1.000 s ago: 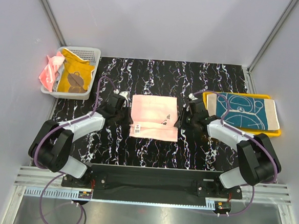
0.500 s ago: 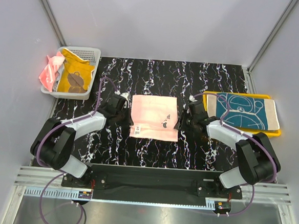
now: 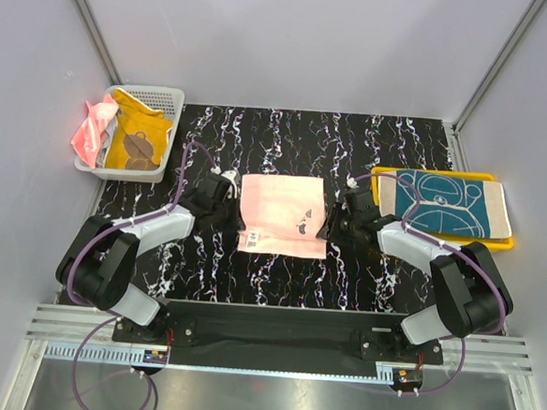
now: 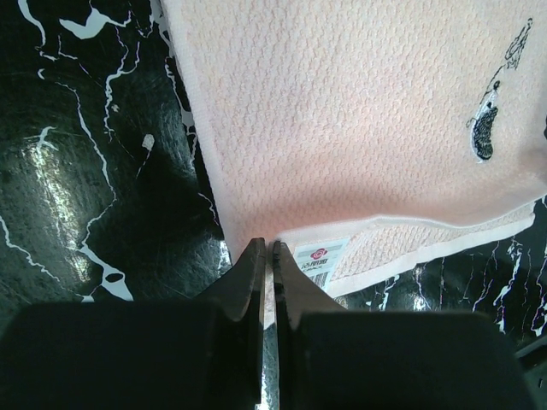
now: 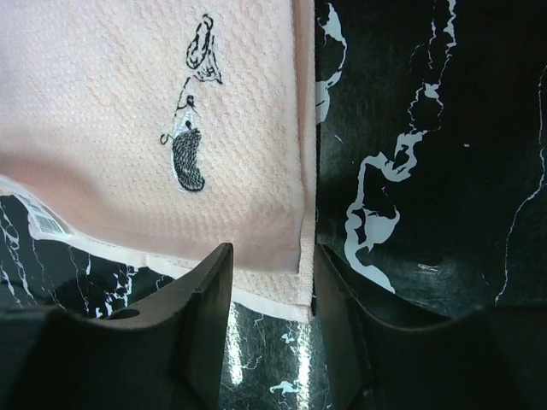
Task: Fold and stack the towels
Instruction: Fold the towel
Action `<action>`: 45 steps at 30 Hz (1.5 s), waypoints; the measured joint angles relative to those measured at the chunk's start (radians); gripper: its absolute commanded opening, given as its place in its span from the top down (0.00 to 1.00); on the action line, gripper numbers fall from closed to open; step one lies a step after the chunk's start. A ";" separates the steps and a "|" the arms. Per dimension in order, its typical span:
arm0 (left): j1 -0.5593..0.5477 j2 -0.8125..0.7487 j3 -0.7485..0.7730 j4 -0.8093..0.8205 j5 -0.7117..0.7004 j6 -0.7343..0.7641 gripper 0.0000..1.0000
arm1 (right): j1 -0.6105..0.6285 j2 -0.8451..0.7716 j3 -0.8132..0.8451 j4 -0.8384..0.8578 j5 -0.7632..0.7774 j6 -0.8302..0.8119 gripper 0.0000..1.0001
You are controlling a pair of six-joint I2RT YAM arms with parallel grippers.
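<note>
Surface: black marble-look table (image 3: 278, 135) boxed in by plain grey walls, with both arms bolted along the near edge.

Towel in play: the pale peach towel (image 3: 278, 205) lies flat in the middle of the table, doubled over. The top layer stops just short of the near edge, so a strip of the lower layer and its care tag (image 4: 318, 256) peek out.

Left side: the left gripper (image 4: 267, 249) is pressed together at the near-left corner of the top layer. It looks like it's nipping that corner, with only a pale sliver between the fingers.

Right side: the right gripper (image 5: 272, 252) is spread, straddling the near-right corner without squeezing it.

What changed: over the last second both grippers crept a touch nearer along the towel's sides. The towel's outline hasn't budged.

What that means: the fold is probably laid down and the robot is still holding the near-left corner. This towel likely wants another fold before stacking.

Elsewhere: the teal-and-cream towel (image 3: 442, 206) already sits on the yellow tray (image 3: 383, 175) at right. The orange-yellow bear towel (image 3: 137, 141) and coral pink towel (image 3: 93, 129) are bunched in the white mesh basket (image 3: 164, 94) at far left, so there's plenty to go.
</note>
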 measured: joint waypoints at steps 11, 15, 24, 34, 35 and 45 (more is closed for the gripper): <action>-0.003 0.000 -0.002 0.004 0.001 0.000 1.00 | 0.002 0.010 -0.022 0.025 -0.007 0.033 0.52; -0.003 0.000 -0.002 0.004 0.001 0.000 1.00 | 0.003 0.028 -0.030 0.029 -0.019 0.053 0.53; -0.003 0.000 -0.007 0.012 0.001 0.000 1.00 | 0.003 0.030 -0.031 0.042 -0.022 0.077 0.73; -0.003 0.000 -0.007 0.012 0.001 0.000 1.00 | 0.003 0.029 -0.030 0.024 -0.018 0.074 0.83; -0.003 0.000 -0.007 0.012 0.001 0.000 1.00 | 0.003 0.028 -0.030 0.020 -0.018 0.072 0.83; -0.006 -0.013 -0.007 0.010 0.002 0.001 1.00 | 0.004 0.012 -0.025 -0.016 -0.002 0.058 0.73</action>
